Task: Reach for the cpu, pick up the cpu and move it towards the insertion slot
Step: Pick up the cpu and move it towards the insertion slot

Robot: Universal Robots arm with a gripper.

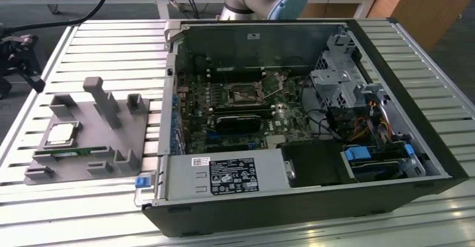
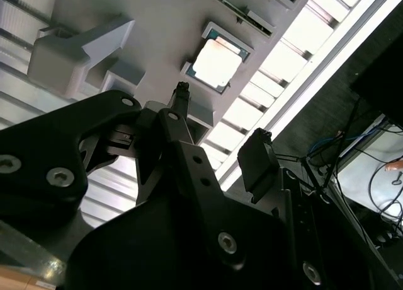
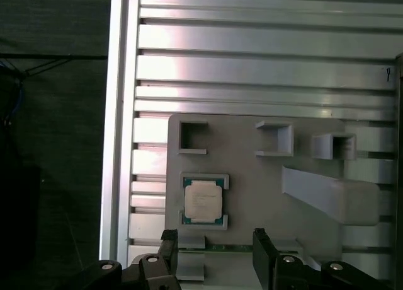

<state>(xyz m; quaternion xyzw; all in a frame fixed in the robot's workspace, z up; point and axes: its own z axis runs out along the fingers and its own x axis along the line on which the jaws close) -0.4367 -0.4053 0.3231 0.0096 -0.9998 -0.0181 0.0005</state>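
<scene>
The cpu [image 1: 61,134] is lying flat, silver top up, in a shallow pocket of the grey holder [image 1: 111,138]. The holder is sitting on the slatted metal table [image 1: 111,41], to the exterior view's left of the open computer case [image 1: 297,213]. A green memory stick [image 1: 67,153] is lying in the holder just beside the cpu. Inside the case, the insertion slot [image 1: 243,95] is showing its dark centre within a silvery frame on the motherboard, well apart from the cpu. In both wrist views the gripper [image 3: 214,247] [image 2: 219,123] is hanging above the holder with its fingers spread wide, grasping nothing. The cpu is sitting near the fingertips [image 3: 169,243] without touching them
</scene>
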